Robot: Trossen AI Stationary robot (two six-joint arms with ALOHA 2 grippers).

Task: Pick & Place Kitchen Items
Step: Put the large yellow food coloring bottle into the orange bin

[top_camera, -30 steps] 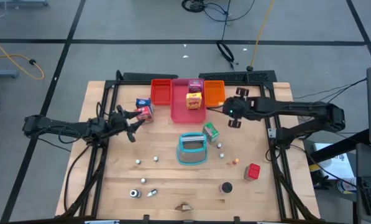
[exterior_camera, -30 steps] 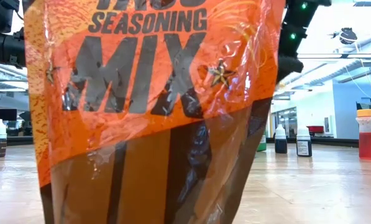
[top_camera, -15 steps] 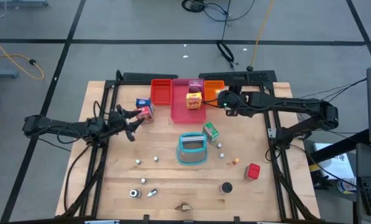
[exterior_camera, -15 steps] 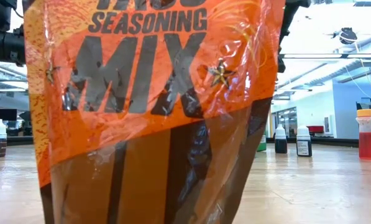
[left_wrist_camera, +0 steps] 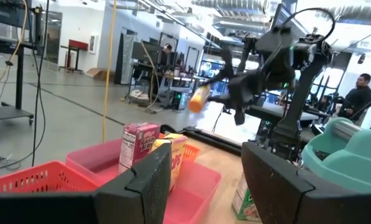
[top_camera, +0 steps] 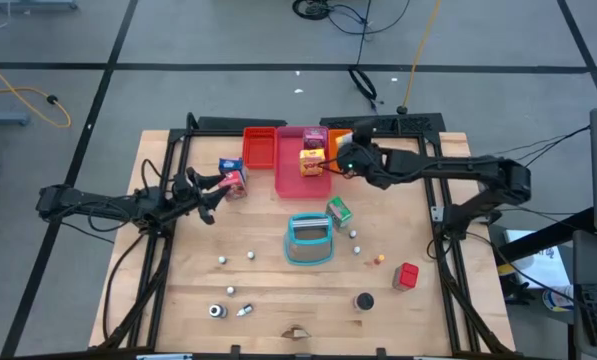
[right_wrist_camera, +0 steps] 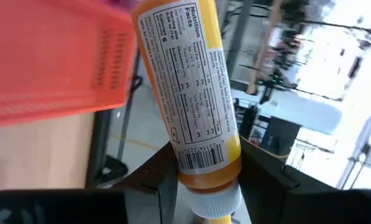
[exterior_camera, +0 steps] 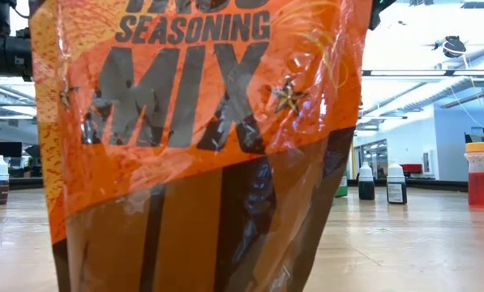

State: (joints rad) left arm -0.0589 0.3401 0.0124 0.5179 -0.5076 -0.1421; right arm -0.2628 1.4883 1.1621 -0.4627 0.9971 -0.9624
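So the right gripper (top_camera: 346, 160) is clamped on the orange bottle (right_wrist_camera: 188, 93), and the wrist cam shows it best: both dark fingers (right_wrist_camera: 157, 177) pinch it down near the white cap end, label facing the camera. The bottle's long axis runs straight out ahead of the gripper, cap back between the fingers and the other end pointing away, so it's carried lying over rather than upright.

From above, that gripper hangs at the far side of the table, right where the pink tray (top_camera: 296, 175) meets the orange tray (top_camera: 350, 148). The orange tray is partly under the arm, and the pink one lies just left of the gripper. The yellow-pink carton (top_camera: 311, 160) and another carton behind it already stand in the pink tray, very close to the bottle's tip. So my guess is the next move comes down to left or right: left is a crowded tray, right is the orange one.

The left gripper (top_camera: 210, 197) is waiting with its jaws spread and nothing in them, near the red-blue carton (top_camera: 232, 177) on the left side of the table, well apart from the bottle. The right arm is obviously the one for this.

The teal basket (top_camera: 309, 241) sits mid-table, nearer than the trays.
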